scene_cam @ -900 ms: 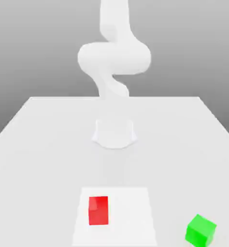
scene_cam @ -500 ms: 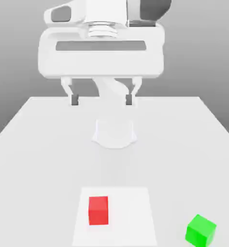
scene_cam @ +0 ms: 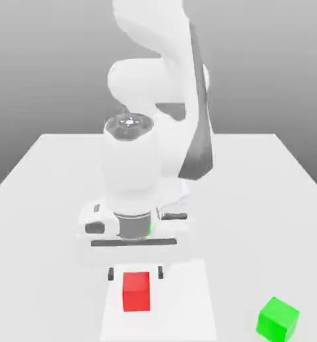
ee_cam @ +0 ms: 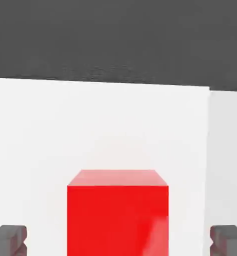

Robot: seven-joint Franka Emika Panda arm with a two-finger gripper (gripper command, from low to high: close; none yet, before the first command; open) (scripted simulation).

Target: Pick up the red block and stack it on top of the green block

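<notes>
Exterior view: hand (scene_cam: 135,273) now lower, above red block (scene_cam: 136,291).

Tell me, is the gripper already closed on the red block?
No, the gripper is open, with a finger pad spaced out on each side of the red block, clear gaps between.

- a white table (scene_cam: 47,174) fills the lower part of the exterior view, its far edge a straight line with both far corners visible.
- behind it hangs a plain grey backdrop (scene_cam: 47,60), paler toward the top and darker near the table's far edge.
- a brighter white square patch (scene_cam: 188,300) lies on the tabletop at the near edge.
- the hand view has white tabletop (ee_cam: 90,125) below a dark grey band (ee_cam: 115,35).
- light is soft and even.
</notes>
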